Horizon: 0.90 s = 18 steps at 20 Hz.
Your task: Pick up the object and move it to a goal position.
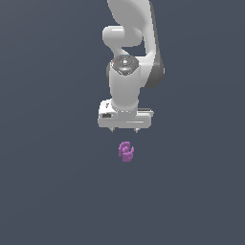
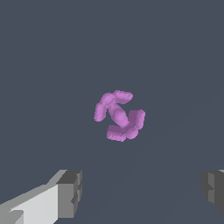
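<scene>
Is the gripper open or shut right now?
Open. In the wrist view the two fingers stand far apart near opposite edges, nothing between them. The gripper is apart from the purple object.

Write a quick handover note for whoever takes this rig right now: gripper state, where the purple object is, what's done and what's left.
Gripper: jaws open and empty, pointing down at the surface.
Purple object: lies alone on the dark surface, apart from the fingers; in the exterior view it sits just below the gripper.
Done: nothing grasped yet.
Left: likely centre over it, descend, close, lift, carry to the goal. No goal marker shows in either view.
</scene>
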Available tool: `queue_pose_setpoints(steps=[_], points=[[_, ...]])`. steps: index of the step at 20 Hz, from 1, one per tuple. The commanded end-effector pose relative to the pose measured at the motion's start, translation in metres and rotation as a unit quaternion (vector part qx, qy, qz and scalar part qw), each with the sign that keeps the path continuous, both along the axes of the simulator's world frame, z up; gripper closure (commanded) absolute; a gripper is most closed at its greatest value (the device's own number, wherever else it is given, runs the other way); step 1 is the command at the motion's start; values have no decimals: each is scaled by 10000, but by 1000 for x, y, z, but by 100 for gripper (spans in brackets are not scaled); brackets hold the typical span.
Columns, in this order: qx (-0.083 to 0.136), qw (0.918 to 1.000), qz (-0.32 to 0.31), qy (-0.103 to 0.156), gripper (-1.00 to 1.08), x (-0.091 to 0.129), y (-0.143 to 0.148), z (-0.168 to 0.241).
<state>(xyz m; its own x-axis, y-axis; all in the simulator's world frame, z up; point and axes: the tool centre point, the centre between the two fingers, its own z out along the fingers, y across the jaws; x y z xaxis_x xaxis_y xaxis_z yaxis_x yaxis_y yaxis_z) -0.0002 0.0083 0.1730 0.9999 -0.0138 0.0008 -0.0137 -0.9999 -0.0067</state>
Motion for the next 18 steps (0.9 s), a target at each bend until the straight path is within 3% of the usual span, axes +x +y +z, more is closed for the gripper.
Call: queue_pose_setpoints(steps=[1, 18], points=[[0, 10000, -45, 3, -92, 2, 0, -3], [-31, 9966, -825, 7, -92, 40, 9, -51]])
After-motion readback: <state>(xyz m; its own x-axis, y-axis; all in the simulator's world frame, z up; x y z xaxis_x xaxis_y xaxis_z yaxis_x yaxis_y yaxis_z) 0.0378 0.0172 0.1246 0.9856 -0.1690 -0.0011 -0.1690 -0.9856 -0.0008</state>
